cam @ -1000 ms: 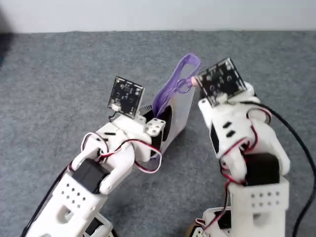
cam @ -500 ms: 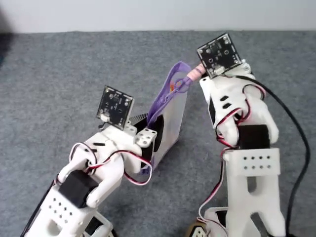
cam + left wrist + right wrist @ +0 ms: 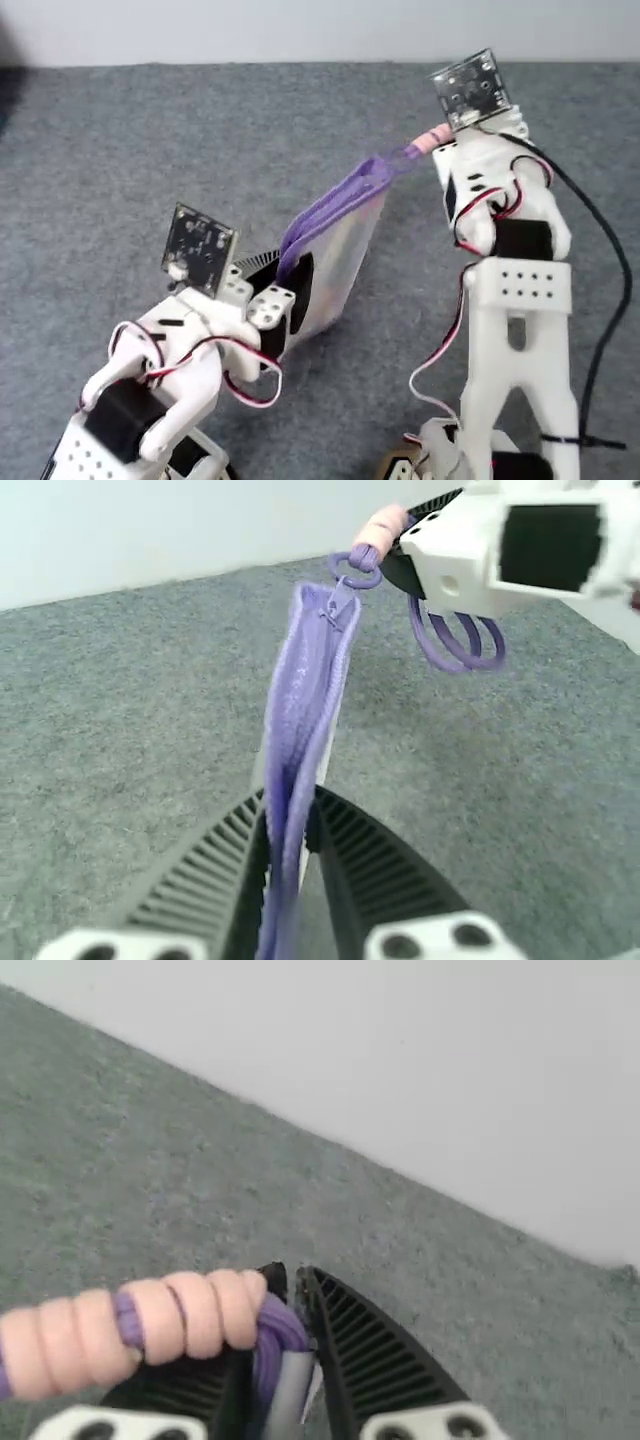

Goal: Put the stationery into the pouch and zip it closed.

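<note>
A pale pouch (image 3: 335, 260) with a purple zipper edge (image 3: 330, 207) hangs off the table, stretched between both arms. My left gripper (image 3: 287, 842) is shut on the near end of the purple edge (image 3: 300, 720); in the high view it sits at lower left (image 3: 285, 290). My right gripper (image 3: 283, 1310) is shut on the zipper pull, a pink beaded charm (image 3: 140, 1332) with purple cord (image 3: 275, 1345). The charm (image 3: 428, 141) sits at the pouch's far end, where the right gripper (image 3: 420, 550) shows in the left wrist view, purple cord loops (image 3: 455, 642) dangling below it.
Grey carpet-like table surface (image 3: 120, 140) spreads all around, with a pale wall (image 3: 300, 30) at the back. A black cable (image 3: 600, 260) runs along the right arm. Open room lies left of the pouch.
The right gripper has pulled the zipper pull up and to the right, the left gripper has drawn back toward the lower left, and the pouch's purple edge is stretched straighter between them.
</note>
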